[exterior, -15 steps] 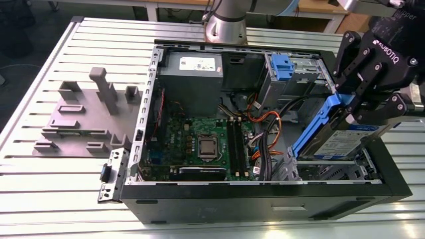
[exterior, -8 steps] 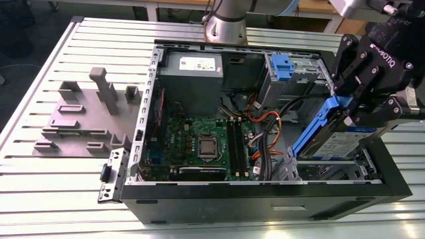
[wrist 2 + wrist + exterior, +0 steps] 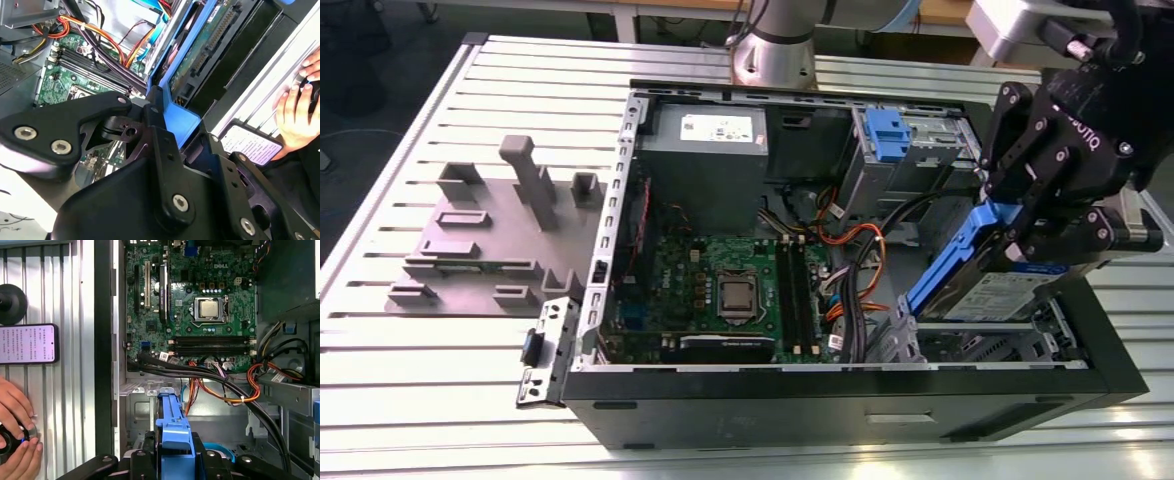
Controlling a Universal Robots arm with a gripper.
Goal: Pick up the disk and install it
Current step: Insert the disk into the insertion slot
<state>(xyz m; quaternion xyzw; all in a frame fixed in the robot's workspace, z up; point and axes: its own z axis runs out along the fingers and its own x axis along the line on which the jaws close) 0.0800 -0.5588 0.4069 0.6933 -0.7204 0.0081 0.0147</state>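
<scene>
Exterior view, gripper (image 3: 1025,236) clamping disk (image 3: 978,298), label (image 3: 1019,281) visible

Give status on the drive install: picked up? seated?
Done: pickup. The gripper is shut on the disk, clamping its blue bracket. In hand: the disk hangs tilted above the open computer case, at the exterior view's right. Left: seating. The disk is not yet lying flat in a bay.
</scene>
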